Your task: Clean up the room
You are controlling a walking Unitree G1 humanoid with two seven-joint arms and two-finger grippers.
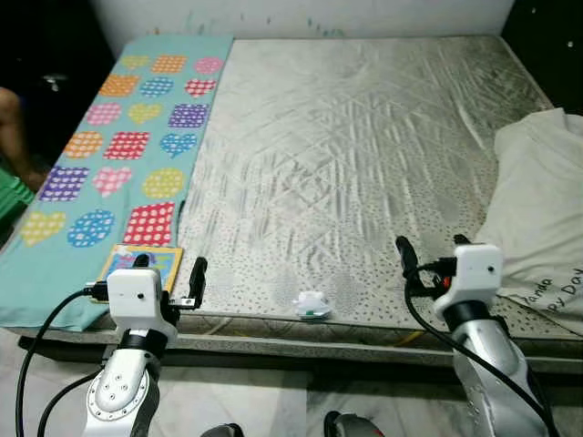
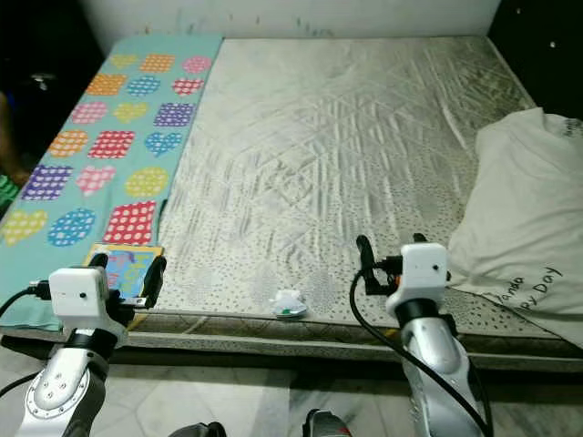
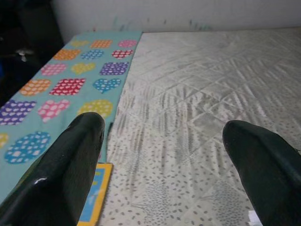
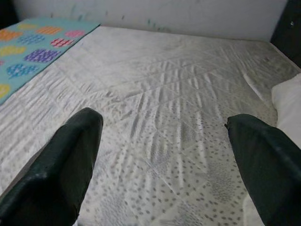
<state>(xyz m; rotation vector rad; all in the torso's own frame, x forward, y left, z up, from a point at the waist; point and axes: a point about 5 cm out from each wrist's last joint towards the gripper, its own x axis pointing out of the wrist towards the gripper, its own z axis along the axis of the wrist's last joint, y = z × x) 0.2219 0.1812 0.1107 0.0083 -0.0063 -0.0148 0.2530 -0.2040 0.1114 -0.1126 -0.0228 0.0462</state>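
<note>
Head view: pillowcase [image 1: 537,209] lettering, perhaps "Panda Day".

White cloth [image 1: 537,196] at the mattress's [image 1: 346,164] right edge: dark cursive lettering along its near hem, reads "Panda" then "Day"; the word or mark between them too small to make out. Picture book [image 1: 144,262] at the mattress's near left corner, on the teal sheet [image 1: 109,155]: cover print blurred, not legible. No numbers readable anywhere.
</note>
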